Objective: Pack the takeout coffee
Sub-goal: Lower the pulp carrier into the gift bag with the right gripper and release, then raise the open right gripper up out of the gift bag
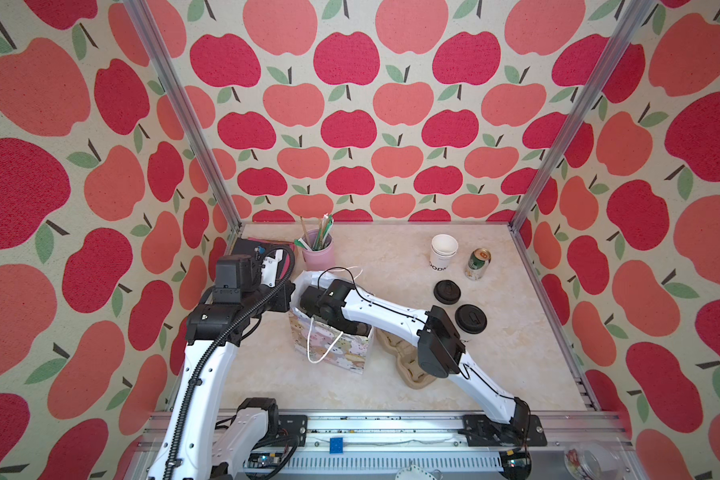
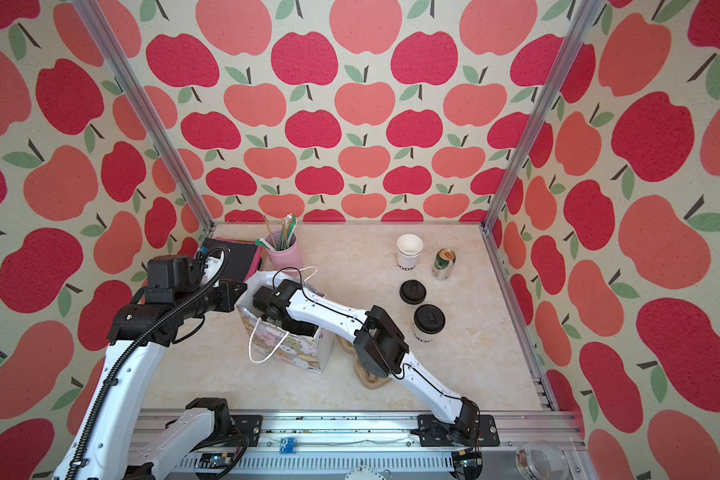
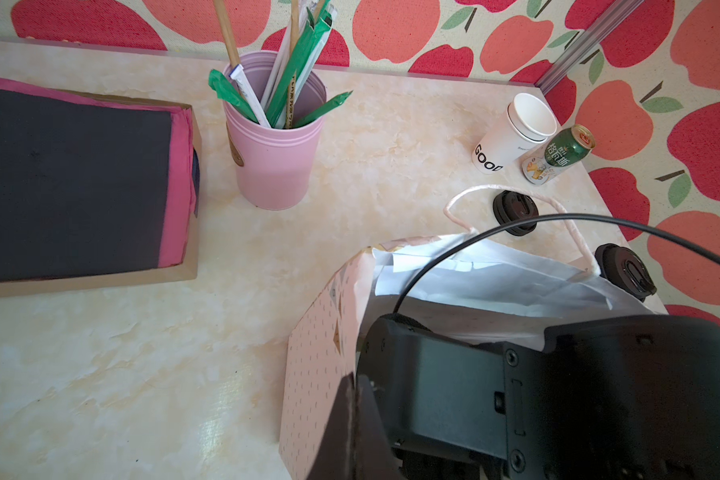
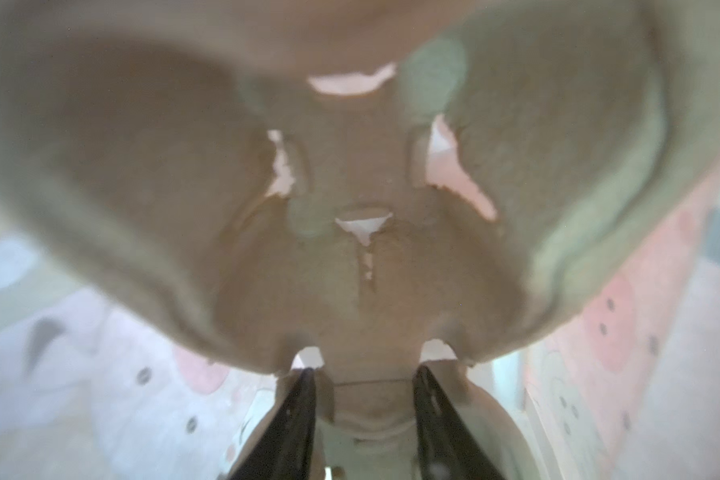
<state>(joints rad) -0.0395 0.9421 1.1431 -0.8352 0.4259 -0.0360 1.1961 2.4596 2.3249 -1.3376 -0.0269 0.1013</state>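
The left end effector (image 3: 352, 399) is pinching the rim of the pastel animal-print paper gift bag (image 1: 346, 353), its fingers pressed together. The right end effector (image 4: 364, 415) is reaching down inside that bag, fingers spread astride a brown moulded-pulp cup carrier (image 4: 350, 187). The white paper takeout coffee cup with a black sip lid (image 2: 429, 322) is standing on the marbled worktop (image 2: 208, 374), off to the bag's right and well apart from it.

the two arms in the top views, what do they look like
Both arms have white shell links and black blocky joints. The left arm carries a thick black ribbed cable conduit along its side; the right arm has a thin black cable running along it. The right arm's jaws are flat black blades.
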